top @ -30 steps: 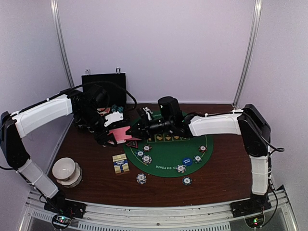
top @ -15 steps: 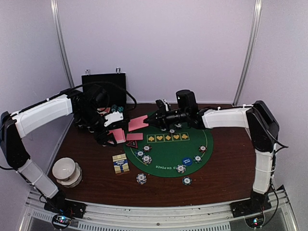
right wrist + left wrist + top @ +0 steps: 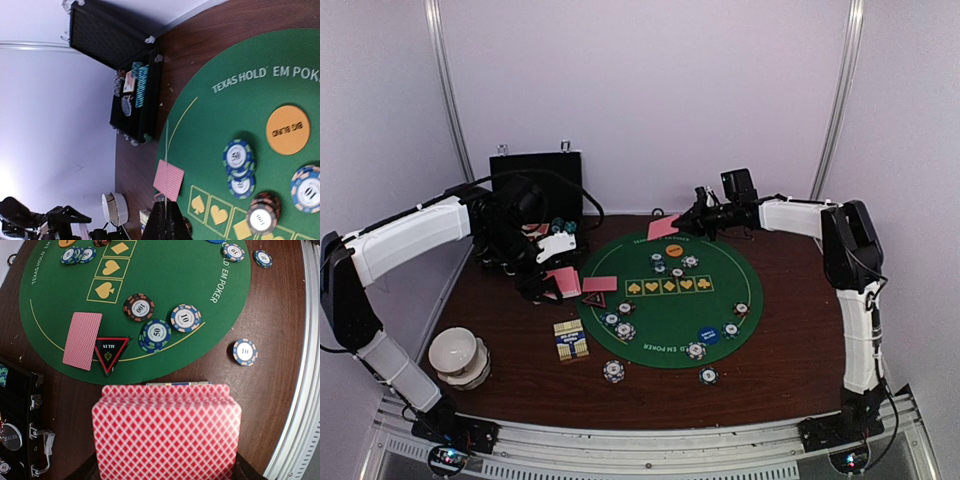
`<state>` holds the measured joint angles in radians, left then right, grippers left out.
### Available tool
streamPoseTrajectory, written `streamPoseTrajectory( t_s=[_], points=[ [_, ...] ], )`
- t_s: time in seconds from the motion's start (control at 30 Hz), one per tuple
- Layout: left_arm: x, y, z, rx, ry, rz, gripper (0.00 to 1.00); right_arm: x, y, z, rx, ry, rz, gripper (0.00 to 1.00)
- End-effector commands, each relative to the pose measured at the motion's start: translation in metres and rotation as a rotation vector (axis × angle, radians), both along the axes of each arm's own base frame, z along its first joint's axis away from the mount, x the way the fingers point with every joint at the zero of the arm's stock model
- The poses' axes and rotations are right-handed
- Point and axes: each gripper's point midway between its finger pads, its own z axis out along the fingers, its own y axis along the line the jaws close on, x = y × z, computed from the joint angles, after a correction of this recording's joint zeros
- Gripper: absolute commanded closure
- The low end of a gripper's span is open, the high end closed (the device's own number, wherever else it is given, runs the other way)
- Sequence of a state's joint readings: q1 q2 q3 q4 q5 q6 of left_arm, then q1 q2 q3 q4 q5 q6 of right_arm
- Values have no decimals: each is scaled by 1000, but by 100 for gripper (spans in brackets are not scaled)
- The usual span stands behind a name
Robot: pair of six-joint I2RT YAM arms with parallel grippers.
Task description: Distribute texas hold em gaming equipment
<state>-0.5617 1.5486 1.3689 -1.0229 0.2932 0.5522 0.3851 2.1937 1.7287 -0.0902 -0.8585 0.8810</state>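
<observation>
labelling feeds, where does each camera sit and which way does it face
top external: above and behind the bases, looking down on the green mat; left arm, right arm show
left wrist: looks down over the deck in the left gripper onto the mat; fingers hidden
right wrist: at the far edge, facing across the mat to the black case; right gripper pinching a card edge-on
shared: both wrist views see the lone card on the mat

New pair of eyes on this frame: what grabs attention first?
The round green Texas Hold'em mat mid-table, dotted with striped poker chips, dominates. The right gripper reaches over its far edge pinching a single pink-backed card. The left gripper holds the pink-backed deck at the mat's left side, in front of the open black case.
</observation>
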Motion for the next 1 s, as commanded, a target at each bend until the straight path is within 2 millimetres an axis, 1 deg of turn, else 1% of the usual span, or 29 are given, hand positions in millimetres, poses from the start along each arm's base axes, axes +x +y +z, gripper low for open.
streamPoseTrajectory(
  t_s=[0.0, 0.1, 0.2, 0.3, 0.47, 0.6, 0.7, 0.87, 0.97],
  points=[
    [4, -7, 13, -40, -25, -14, 100, 22, -12, -49, -120, 23, -25, 100],
    [4, -7, 13, -38, -23, -15, 100, 43, -18, -62, -127, 16, -59, 100],
    [4, -6, 12, -36, -19, -17, 100, 61, -23, -69, -117, 14, -88, 100],
    [3, -7, 13, -39, -19, -18, 100, 74, -27, -74, -128, 5, -104, 100],
    [2, -7, 12, -41, -10, -20, 100, 86, -32, -86, -155, 23, -106, 100],
    [-1, -6, 11, -40, -2, -23, 100, 87, -35, -99, -149, 61, -113, 95],
    [-2, -6, 9, -42, 4, -26, 100, 85, -36, -105, -166, 72, -114, 87],
    [-2, -9, 9, -54, 15, -22, 100, 79, -40, -114, -220, 85, -125, 62],
    [-2, -12, 9, -66, 26, -18, 100, 73, -41, -106, -260, 55, -125, 46]
  ],
)
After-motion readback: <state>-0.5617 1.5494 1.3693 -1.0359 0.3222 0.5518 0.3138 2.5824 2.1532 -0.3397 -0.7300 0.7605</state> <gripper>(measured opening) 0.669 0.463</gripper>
